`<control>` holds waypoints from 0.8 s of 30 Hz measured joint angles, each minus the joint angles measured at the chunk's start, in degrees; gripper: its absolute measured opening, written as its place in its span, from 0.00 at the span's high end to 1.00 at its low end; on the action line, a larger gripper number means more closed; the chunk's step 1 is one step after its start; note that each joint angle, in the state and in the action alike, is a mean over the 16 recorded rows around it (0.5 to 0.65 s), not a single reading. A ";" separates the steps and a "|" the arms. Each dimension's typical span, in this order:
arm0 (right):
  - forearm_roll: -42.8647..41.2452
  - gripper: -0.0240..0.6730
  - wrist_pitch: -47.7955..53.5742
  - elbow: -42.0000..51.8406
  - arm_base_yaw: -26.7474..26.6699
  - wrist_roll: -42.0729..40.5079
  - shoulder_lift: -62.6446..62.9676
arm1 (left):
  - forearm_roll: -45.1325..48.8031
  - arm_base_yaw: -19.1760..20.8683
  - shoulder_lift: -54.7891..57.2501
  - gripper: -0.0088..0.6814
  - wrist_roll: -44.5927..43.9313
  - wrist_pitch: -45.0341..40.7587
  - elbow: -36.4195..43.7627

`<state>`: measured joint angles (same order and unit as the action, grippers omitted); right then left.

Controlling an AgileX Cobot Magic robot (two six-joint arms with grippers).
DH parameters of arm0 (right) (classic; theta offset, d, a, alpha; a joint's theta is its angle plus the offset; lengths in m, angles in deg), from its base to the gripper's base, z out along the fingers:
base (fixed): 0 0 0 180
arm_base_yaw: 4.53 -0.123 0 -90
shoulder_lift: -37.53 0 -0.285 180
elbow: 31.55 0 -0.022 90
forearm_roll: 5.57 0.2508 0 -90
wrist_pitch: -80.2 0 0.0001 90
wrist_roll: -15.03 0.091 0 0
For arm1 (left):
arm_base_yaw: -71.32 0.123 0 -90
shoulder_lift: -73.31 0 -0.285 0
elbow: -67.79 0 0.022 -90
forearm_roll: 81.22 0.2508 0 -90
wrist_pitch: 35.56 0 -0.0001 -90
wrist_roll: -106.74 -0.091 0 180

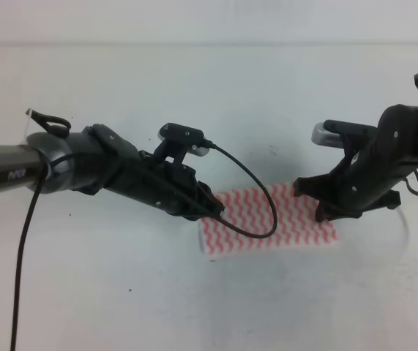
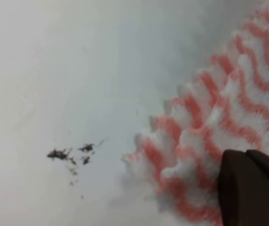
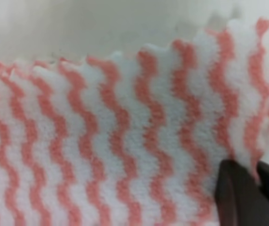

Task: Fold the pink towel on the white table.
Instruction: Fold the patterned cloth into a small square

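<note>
The pink towel (image 1: 271, 219), lying centre-right on the white table (image 1: 121, 292), is pinched by the left gripper (image 1: 212, 208) and the right gripper (image 1: 318, 208).

A: Any writing you can read anywhere?

B: Only one mark. On the grey tube of the left arm (image 1: 11, 174), near the picture's left edge, there is a small dark logo or lettering, well away from the pink towel (image 1: 282, 219).

A: What does it say?

B: Too blurred to tell; it looks like about five characters, no more.

A: Anything printed on the towel itself, or on the bench (image 1: 194, 88)?

B: No. The towel carries only wavy stripes, the bench only dark specks. Neither wrist view shows any text.
</note>
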<state>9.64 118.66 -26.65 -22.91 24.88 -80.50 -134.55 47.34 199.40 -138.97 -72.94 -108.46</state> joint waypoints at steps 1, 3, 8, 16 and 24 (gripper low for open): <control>0.38 0.96 0.05 -0.14 -0.02 -0.34 0.31 | 0.00 0.01 0.01 0.99 0.00 -0.04 0.00; 1.58 0.98 0.19 -0.48 -0.11 -1.22 0.96 | -0.09 0.01 -0.02 0.99 0.01 -0.11 -0.03; 4.96 0.98 0.43 -1.34 -0.89 -3.75 2.54 | -0.10 0.02 -0.02 0.99 0.01 -0.16 -0.03; 10.11 0.99 -0.27 -2.51 -3.03 -7.33 2.84 | -0.04 0.02 0.03 1.00 -0.45 -0.04 0.03; 11.21 0.99 -1.98 -2.59 -4.50 -7.92 1.88 | 0.28 0.01 -0.96 1.00 -1.55 0.12 0.14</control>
<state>20.85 116.68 -29.24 -27.42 16.96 -78.62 -134.27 47.35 198.44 -140.52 -72.82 -108.32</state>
